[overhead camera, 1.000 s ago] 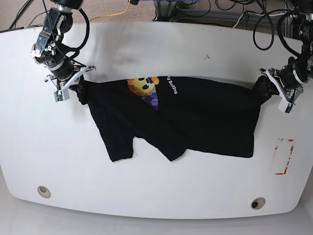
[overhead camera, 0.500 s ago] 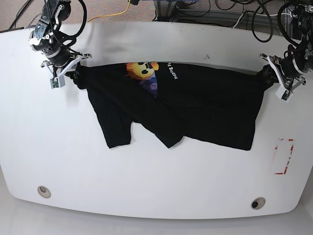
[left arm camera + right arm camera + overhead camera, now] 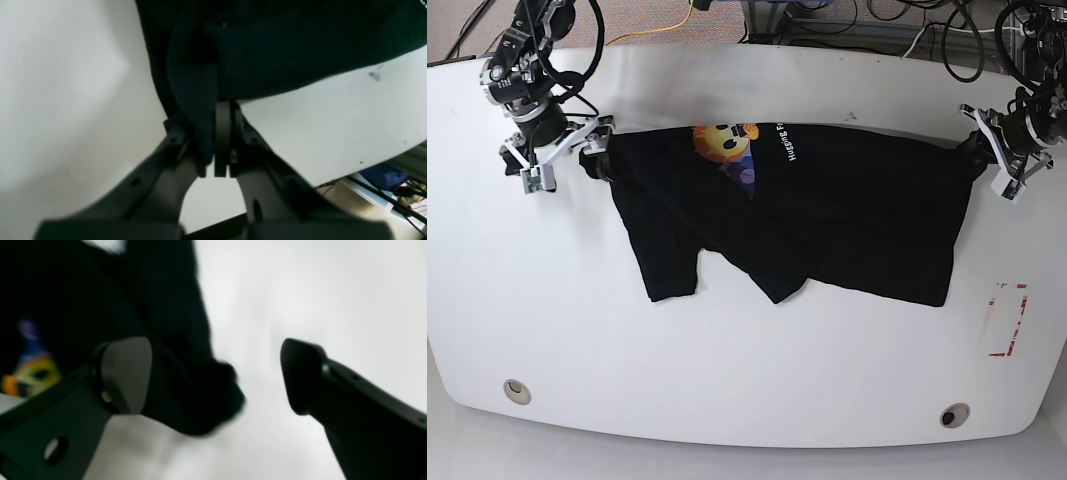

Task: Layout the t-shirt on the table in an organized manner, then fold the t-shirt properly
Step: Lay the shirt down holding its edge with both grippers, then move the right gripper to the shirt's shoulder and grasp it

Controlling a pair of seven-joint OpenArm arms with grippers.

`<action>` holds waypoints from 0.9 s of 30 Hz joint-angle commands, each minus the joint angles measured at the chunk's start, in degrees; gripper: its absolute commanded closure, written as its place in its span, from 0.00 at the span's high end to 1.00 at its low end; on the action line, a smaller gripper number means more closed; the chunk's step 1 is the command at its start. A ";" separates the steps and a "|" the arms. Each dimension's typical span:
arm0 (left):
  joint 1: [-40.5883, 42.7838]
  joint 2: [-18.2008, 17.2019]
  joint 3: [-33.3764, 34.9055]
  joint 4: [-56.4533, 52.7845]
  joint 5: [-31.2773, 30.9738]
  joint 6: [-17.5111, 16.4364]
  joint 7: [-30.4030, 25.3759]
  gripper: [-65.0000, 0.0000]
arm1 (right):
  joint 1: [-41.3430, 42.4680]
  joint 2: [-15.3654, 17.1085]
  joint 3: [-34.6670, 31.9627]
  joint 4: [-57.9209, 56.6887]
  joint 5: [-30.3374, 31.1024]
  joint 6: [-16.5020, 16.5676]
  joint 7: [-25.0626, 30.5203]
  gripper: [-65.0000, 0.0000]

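The black t-shirt (image 3: 827,215) lies stretched across the white table (image 3: 747,340), with its cartoon print (image 3: 722,145) near the far edge and one sleeve folded over the front. On the base view's left, my right gripper (image 3: 565,150) stands open beside the shirt's corner. In the right wrist view the right gripper (image 3: 213,376) is wide apart, and the loose cloth corner (image 3: 203,406) lies between its fingers, gripped by neither. My left gripper (image 3: 984,150) is shut on the shirt's other corner. The left wrist view shows the left gripper (image 3: 222,111) pinching a fold of black cloth (image 3: 283,50).
A red tape rectangle (image 3: 1007,320) marks the table at the right. Two metal-ringed holes (image 3: 517,390) (image 3: 954,415) sit near the front edge. Cables and a stand (image 3: 827,25) lie behind the far edge.
My right gripper has opened and let go of the shirt's corner. Both arms carried the shirt a little toward the far edge. The left gripper has stayed shut on the cloth.
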 commanded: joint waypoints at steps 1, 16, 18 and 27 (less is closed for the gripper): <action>0.91 -1.15 -0.71 0.95 -0.42 0.00 -0.97 0.00 | 1.89 -0.67 -1.57 2.92 1.81 0.41 -1.32 0.91; 0.74 -0.53 -0.53 0.95 -0.42 0.00 -0.97 0.00 | 8.92 -0.58 -22.67 0.81 5.86 -0.03 -7.91 0.91; 0.65 0.52 -0.53 0.95 -0.42 0.00 -0.97 0.00 | 8.66 1.00 -26.53 0.90 4.89 -0.03 -7.82 0.91; -0.23 1.14 -0.36 0.86 -0.33 0.00 -0.97 0.00 | 7.69 4.35 -39.02 1.08 -11.81 -0.12 -6.15 0.89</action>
